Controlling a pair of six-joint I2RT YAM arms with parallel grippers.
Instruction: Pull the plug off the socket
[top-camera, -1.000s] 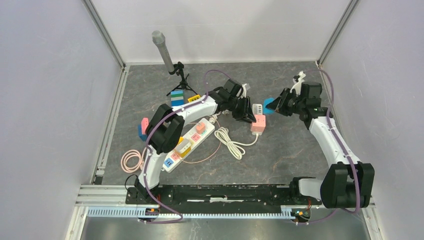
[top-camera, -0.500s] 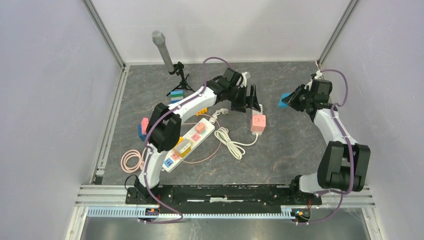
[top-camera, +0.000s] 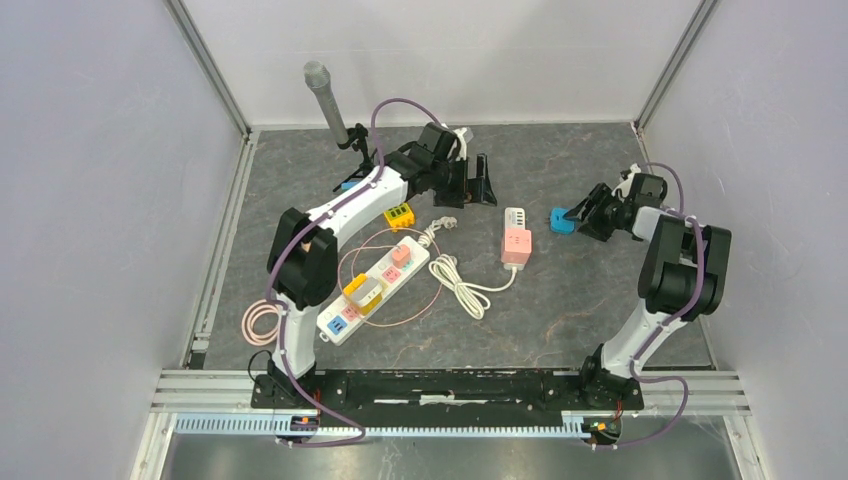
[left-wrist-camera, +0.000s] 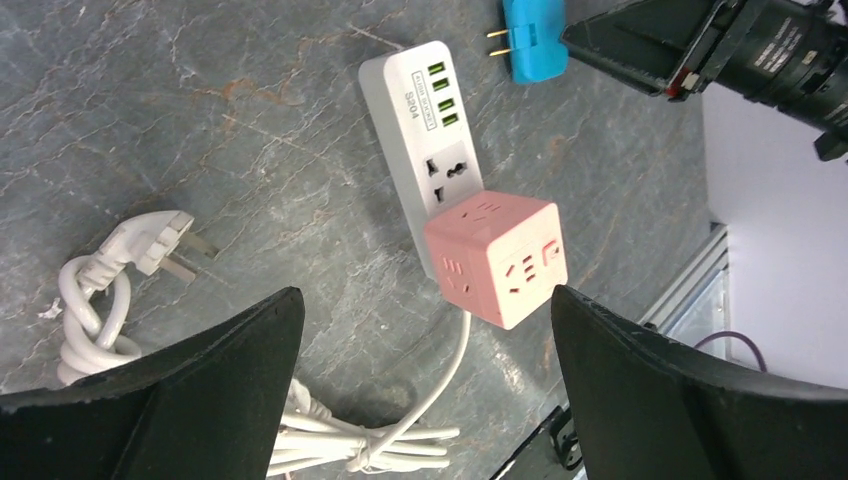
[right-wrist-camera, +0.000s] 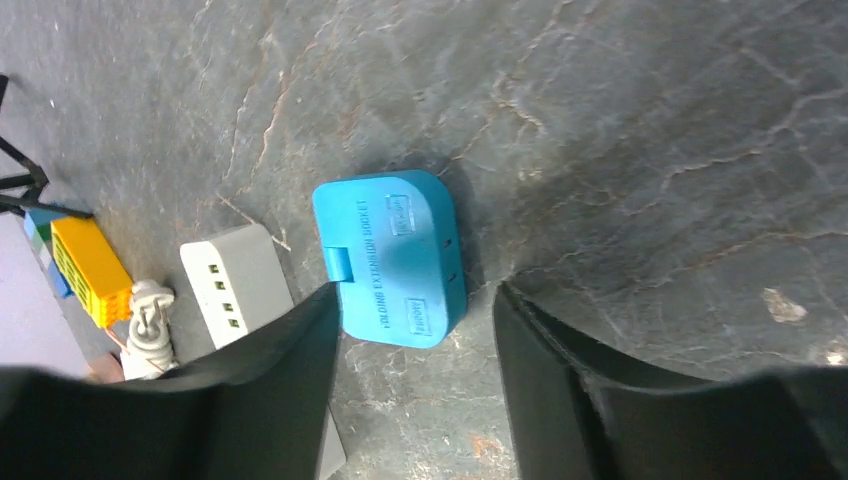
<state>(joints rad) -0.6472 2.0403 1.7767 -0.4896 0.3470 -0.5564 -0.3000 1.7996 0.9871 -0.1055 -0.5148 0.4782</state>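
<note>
The blue plug (top-camera: 562, 220) lies flat on the grey table, its prongs free of the socket. The socket is a white strip (top-camera: 515, 216) with a pink cube (top-camera: 516, 246) on its near end. My right gripper (top-camera: 590, 216) is low at the plug's right side. In the right wrist view the plug (right-wrist-camera: 395, 255) lies partly between the fingers of the open gripper (right-wrist-camera: 415, 292). My left gripper (top-camera: 478, 183) hovers behind the socket, wide open and empty. Its wrist view shows the socket (left-wrist-camera: 430, 110), the cube (left-wrist-camera: 497, 258) and the plug (left-wrist-camera: 533, 35) beyond the gripper (left-wrist-camera: 422, 295).
A long white power strip (top-camera: 380, 285) with coloured adapters lies left of centre inside a thin pink wire loop. A bundled white cord (top-camera: 458, 277), a yellow block (top-camera: 399, 214), a microphone on a tripod (top-camera: 325, 95) and a coiled pink cable (top-camera: 262, 322) are around it.
The left gripper opened wide and drew back from the socket. The right gripper carried the blue plug away to the right, set it on the table and opened.
</note>
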